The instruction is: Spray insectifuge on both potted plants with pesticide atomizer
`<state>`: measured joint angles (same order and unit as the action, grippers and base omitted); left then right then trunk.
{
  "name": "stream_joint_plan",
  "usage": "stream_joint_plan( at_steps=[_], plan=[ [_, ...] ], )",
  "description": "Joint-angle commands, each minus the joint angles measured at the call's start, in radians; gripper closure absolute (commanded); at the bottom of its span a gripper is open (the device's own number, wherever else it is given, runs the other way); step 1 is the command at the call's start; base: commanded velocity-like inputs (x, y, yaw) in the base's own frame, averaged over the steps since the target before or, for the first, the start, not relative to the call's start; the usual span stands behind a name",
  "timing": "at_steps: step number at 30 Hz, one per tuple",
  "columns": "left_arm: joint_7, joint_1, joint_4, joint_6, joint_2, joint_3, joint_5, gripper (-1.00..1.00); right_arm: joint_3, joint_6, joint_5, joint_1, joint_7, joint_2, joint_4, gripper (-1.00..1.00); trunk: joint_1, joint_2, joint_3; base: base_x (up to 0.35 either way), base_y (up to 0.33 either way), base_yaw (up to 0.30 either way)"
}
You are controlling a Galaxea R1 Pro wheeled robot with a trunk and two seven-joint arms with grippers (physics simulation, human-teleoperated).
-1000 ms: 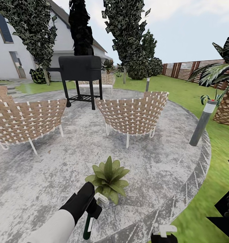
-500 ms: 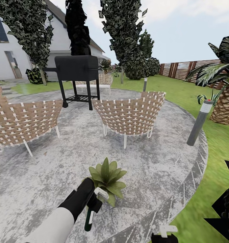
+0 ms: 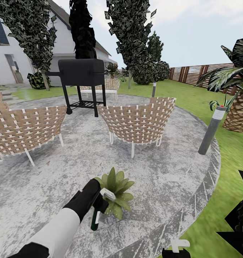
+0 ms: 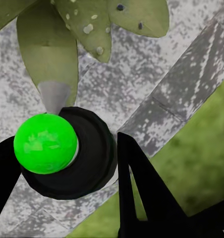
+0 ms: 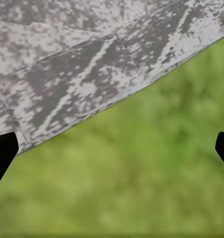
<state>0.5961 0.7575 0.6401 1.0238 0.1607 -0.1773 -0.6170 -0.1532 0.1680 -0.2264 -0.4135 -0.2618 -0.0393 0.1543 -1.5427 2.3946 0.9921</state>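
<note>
Over the last second the left gripper [image 3: 100,202] has pushed forward toward the potted plant [image 3: 116,191] — its fingers are clamped on the pesticide atomizer [image 3: 95,218], whose nozzle now nearly meets the near leaves. In the left wrist view the grey nozzle tip [image 4: 54,95] points straight at a speckled leaf [image 4: 47,47]. Spraying range looks reached (my judgement). The plant sits on the stone patio [image 3: 164,179], near its edge. The right gripper [image 5: 112,148] hangs spread wide, holding nothing, over the patio rim and lawn [image 5: 156,188].
</note>
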Motion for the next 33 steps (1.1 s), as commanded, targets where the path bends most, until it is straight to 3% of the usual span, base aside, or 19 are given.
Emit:
stream_joint_plan(
  at_steps=[1, 7, 12, 20, 23, 28, 33],
  plan=[
    [0.01, -0.006, -0.005, 0.002, -0.003, -0.005, -0.01, 1.0, -0.008, 0.003, -0.01, -0.001, -0.003, -0.001, -0.001, -1.0, 0.0, 0.0, 0.001, 0.0, 0.0, 0.0],
    [0.005, -0.016, -0.07, -0.001, -0.007, -0.003, -0.016, 1.0, -0.009, 0.003, -0.01, -0.001, -0.004, -0.001, -0.001, -1.0, 0.0, 0.0, 0.001, 0.0, 0.0, 0.0],
    [0.005, -0.016, -0.067, 0.0, -0.055, 0.0, -0.028, 1.0, -0.009, 0.003, -0.01, -0.001, -0.003, -0.001, -0.001, -1.0, 0.0, 0.0, 0.001, 0.0, 0.0, 0.0],
    [0.005, -0.016, -0.075, -0.002, -0.047, -0.001, -0.029, 1.0, -0.009, 0.003, -0.008, -0.001, -0.004, -0.001, 0.001, -1.0, 0.0, 0.0, 0.001, 0.091, 0.0, 0.0],
    [0.005, -0.086, -0.075, -0.008, -0.051, -0.007, -0.031, 1.0, -0.009, 0.002, -0.008, -0.001, -0.004, -0.001, 0.001, -1.0, 0.0, 0.0, 0.001, 0.008, 0.0, 0.0],
    [0.005, -0.088, -0.064, -0.003, -0.054, -0.007, -0.032, 1.0, -0.009, 0.002, -0.008, -0.001, -0.004, -0.002, 0.001, -1.0, 0.0, 0.0, 0.001, 0.0, 0.0, 0.0],
    [0.005, -0.082, -0.063, -0.001, -0.052, -0.005, -0.032, 1.0, -0.009, 0.002, -0.008, -0.001, -0.004, -0.002, 0.001, -1.0, -0.019, 0.035, 0.022, 0.0, 0.0, 0.0]
  ],
)
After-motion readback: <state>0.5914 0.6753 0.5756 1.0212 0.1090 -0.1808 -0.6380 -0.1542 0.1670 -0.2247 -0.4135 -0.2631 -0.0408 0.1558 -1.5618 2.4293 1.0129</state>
